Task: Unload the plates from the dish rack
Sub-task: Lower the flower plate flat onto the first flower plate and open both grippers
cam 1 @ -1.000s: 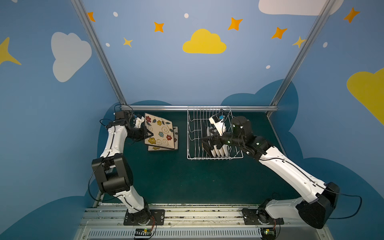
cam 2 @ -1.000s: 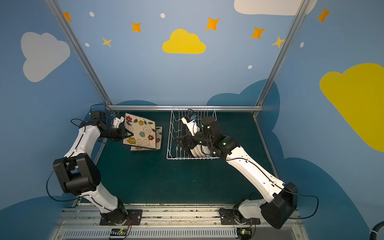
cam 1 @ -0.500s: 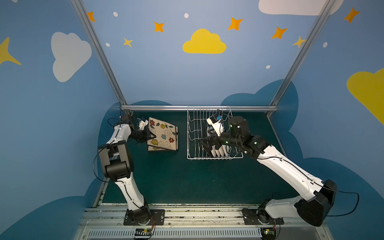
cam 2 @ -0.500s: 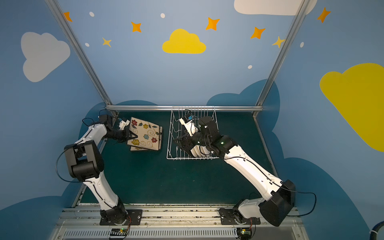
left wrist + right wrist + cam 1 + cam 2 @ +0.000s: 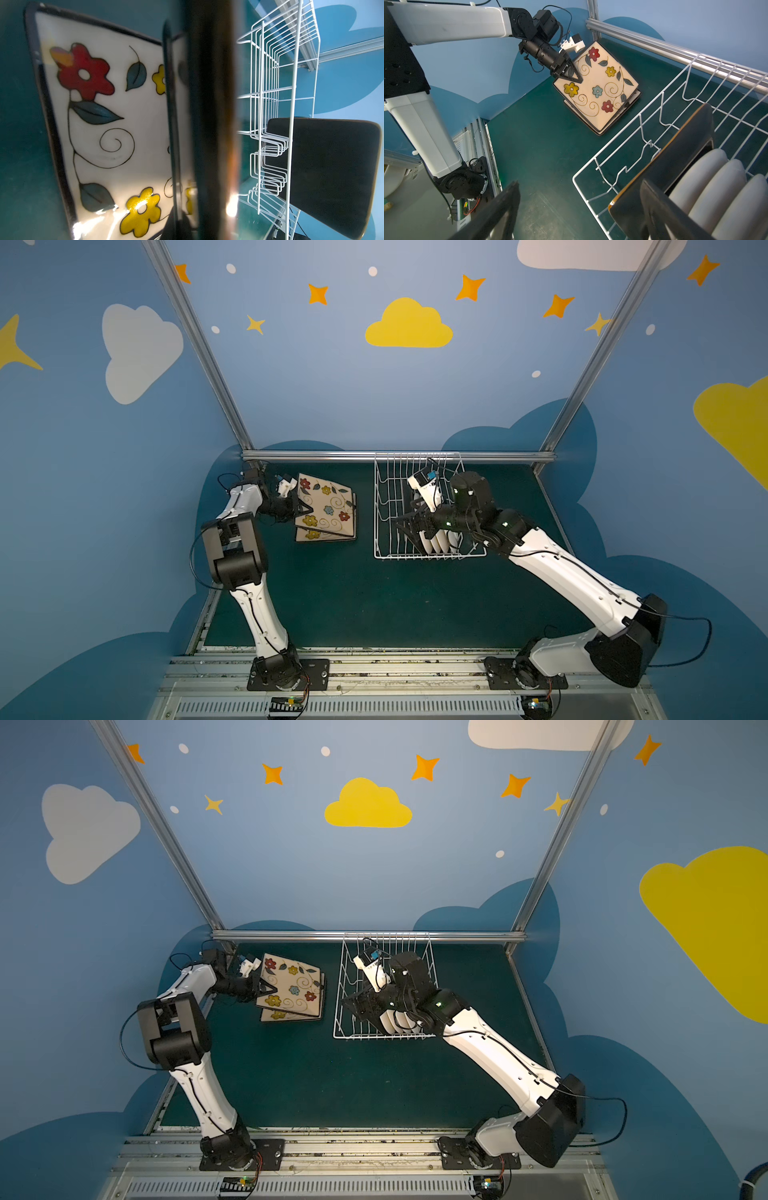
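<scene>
Dark green tabletop [image 5: 374,605], boxed in by blue walls [image 5: 332,398] painted with clouds and stars, with aluminium posts [image 5: 199,348] at the back corners. At the left, the left claw [image 5: 305,510] pinches the edge of a flowered plate [image 5: 330,506], held tilted with the gripped side up over a second flowered plate [image 5: 316,536] lying flat. To the right stands the dish rack [image 5: 399,558]. The right claw [image 5: 407,526] hangs in it, spread wide about an upright black-backed plate [image 5: 675,149], with round white plates [image 5: 708,187] just beside. Against a second ago, the tilted plate sits lower and squarer over its fellow; the right claw has barely shifted.
</scene>
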Controlling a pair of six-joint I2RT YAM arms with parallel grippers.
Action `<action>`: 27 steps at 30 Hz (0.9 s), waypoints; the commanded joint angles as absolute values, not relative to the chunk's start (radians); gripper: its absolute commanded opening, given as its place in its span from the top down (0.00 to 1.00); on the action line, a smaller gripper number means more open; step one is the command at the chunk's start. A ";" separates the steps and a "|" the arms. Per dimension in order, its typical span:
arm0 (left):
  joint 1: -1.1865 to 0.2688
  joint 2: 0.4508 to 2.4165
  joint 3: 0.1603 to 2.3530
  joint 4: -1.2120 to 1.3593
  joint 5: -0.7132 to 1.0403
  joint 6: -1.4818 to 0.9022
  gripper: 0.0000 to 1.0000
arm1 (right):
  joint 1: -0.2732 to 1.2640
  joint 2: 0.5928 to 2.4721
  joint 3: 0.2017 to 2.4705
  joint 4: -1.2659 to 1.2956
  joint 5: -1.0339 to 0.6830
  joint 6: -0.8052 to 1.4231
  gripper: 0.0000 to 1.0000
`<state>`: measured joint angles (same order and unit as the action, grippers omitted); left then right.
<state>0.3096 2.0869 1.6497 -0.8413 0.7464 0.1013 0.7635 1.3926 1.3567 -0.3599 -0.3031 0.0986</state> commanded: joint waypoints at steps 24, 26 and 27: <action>0.329 2.174 1.771 -0.969 0.782 0.189 0.76 | 0.792 1.403 1.427 -0.383 -0.273 0.090 0.10; 0.329 2.186 1.784 -0.979 0.781 0.192 0.76 | 0.796 1.408 1.431 -0.384 -0.273 0.090 0.10; 0.330 2.192 1.789 -0.983 0.778 0.194 0.76 | 0.797 1.411 1.434 -0.386 -0.273 0.090 0.10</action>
<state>0.3294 2.1891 1.7397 -0.9680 0.7235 0.1688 0.7872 1.3991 1.3994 -0.3740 -0.2798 0.0967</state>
